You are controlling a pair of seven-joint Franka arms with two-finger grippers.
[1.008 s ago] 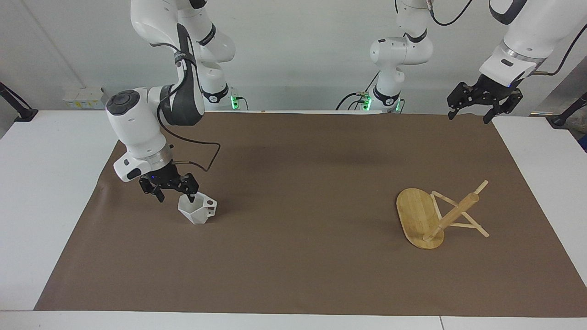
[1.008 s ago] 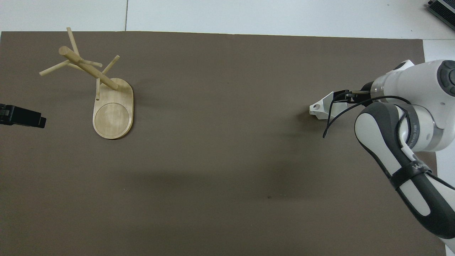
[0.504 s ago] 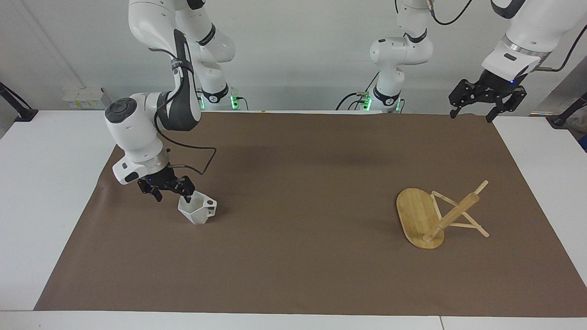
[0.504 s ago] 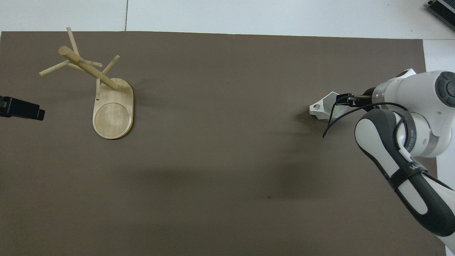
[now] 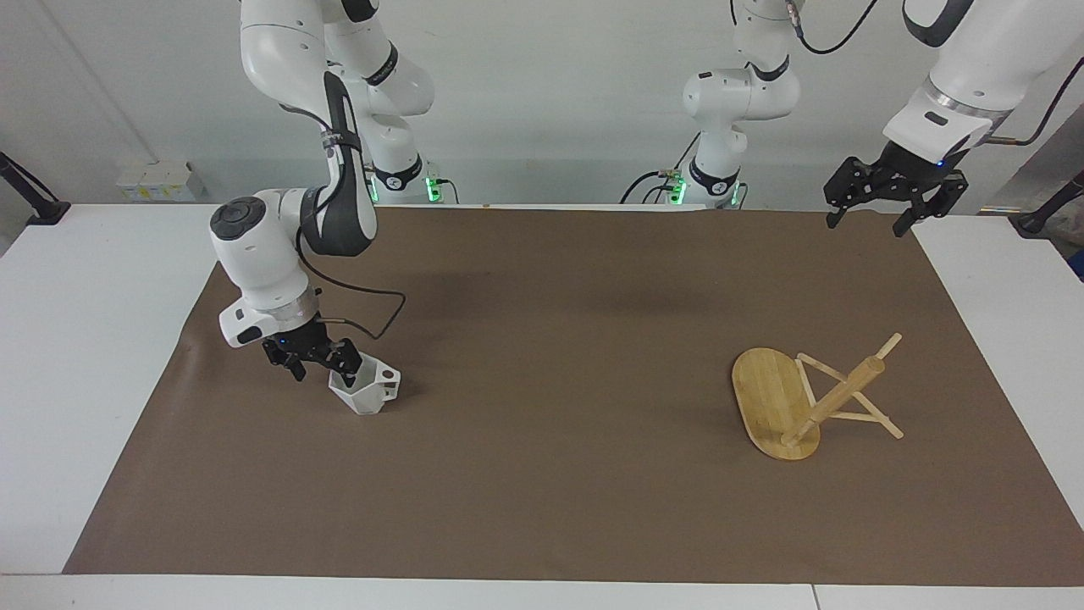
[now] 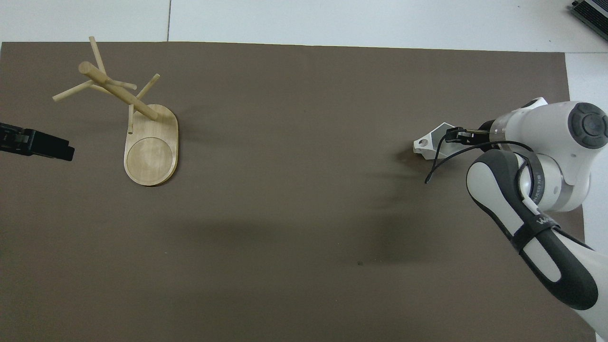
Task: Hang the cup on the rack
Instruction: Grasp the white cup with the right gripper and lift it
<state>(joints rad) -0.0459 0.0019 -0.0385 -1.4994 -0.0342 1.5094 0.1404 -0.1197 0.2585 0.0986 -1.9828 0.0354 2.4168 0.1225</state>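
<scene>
Cup sits upright on the mat at the right arm's end, handle toward the rack (upright). I see my right gripper straddling its rim, grip unclear; left gripper hangs spread, waiting.

Brown mat on white table

Cup on mat toward right arm's end of desk; rack well apart, toward left arm's end.
</scene>
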